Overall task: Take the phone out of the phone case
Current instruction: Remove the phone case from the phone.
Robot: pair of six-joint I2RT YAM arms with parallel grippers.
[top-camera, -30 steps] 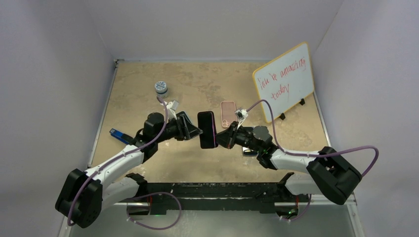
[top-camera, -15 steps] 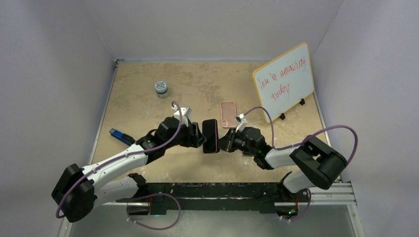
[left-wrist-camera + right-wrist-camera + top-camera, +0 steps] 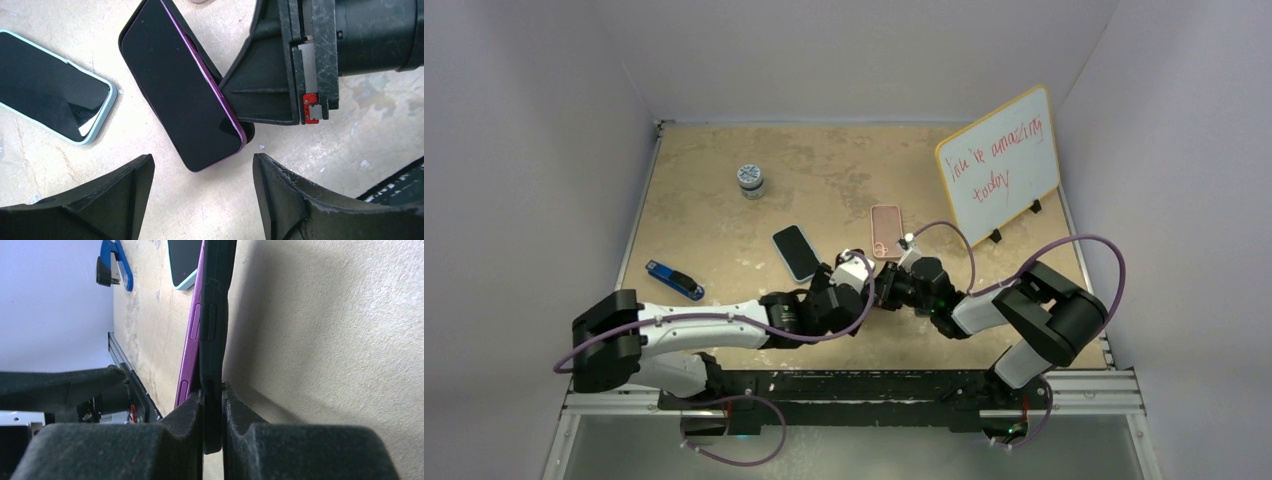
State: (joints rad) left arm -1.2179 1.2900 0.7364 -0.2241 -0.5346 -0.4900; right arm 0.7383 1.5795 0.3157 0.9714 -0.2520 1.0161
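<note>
The purple phone [image 3: 180, 95] lies screen up, low over the table, one long side lifted out of its black phone case [image 3: 196, 50]. My right gripper [image 3: 213, 405] is shut on the rim of the phone case [image 3: 217, 315], and the phone's purple edge [image 3: 192, 350] stands off beside it. Open and holding nothing, my left gripper [image 3: 202, 175] hovers just short of the phone's near end. In the top view the left gripper [image 3: 859, 295] and right gripper [image 3: 886, 290] meet at the table's middle front, and the phone is hidden under the left wrist.
A second phone in a light-blue case [image 3: 796, 252] lies just left of the grippers. A pink case [image 3: 886, 232] lies behind them. A blue tool [image 3: 674, 280] is at the left, a small jar [image 3: 749, 180] at the back, a whiteboard [image 3: 999, 165] at the right.
My left gripper let go of the phone and opened, and its arm dropped low and swung to the near side. The right gripper brought the cased phone down from mid-air to the table.
</note>
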